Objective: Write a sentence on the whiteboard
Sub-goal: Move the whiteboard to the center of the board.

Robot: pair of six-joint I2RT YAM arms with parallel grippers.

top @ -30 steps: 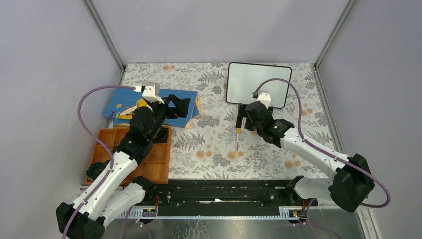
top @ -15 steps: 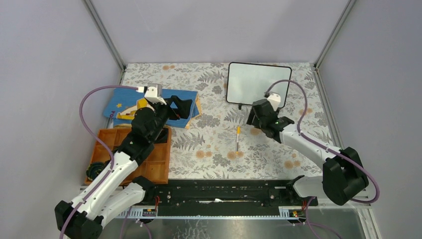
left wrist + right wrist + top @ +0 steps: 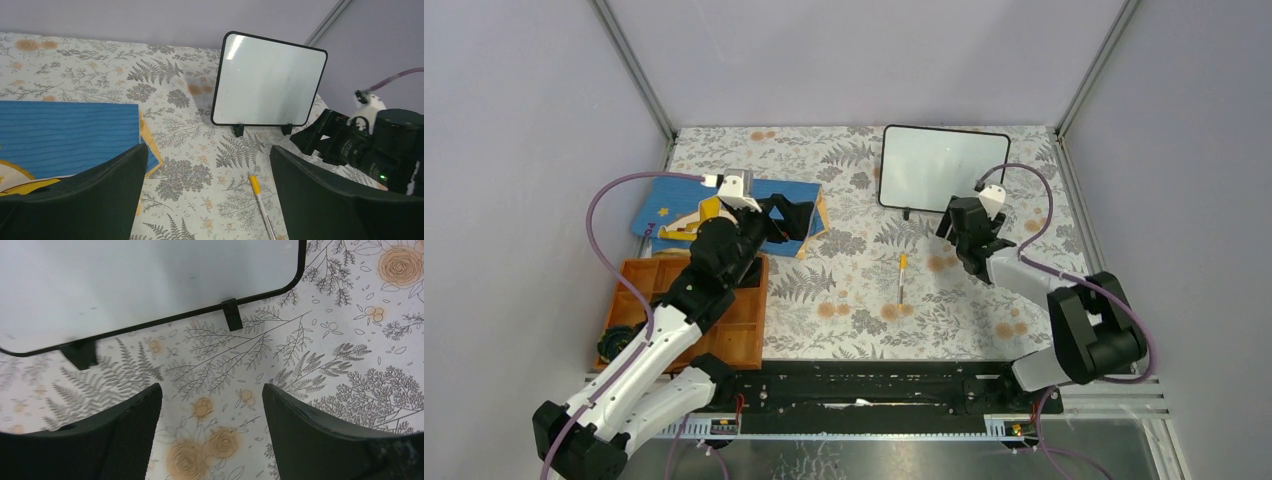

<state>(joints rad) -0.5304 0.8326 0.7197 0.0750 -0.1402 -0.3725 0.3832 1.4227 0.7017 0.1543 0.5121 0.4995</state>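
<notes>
Both gape — left end effector (image 3: 207, 196), right end effector (image 3: 210, 436); whiteboard (image 3: 944, 168) standing.

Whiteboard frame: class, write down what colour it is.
Black: a thin black frame round the whiteboard, clearest in the left wrist view.

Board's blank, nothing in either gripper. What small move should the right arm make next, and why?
Probably swing the right gripper to the whiteboard's right foot and close on it. The whiteboard carries no writing, and the jaws stand open and empty near the board's feet.
</notes>
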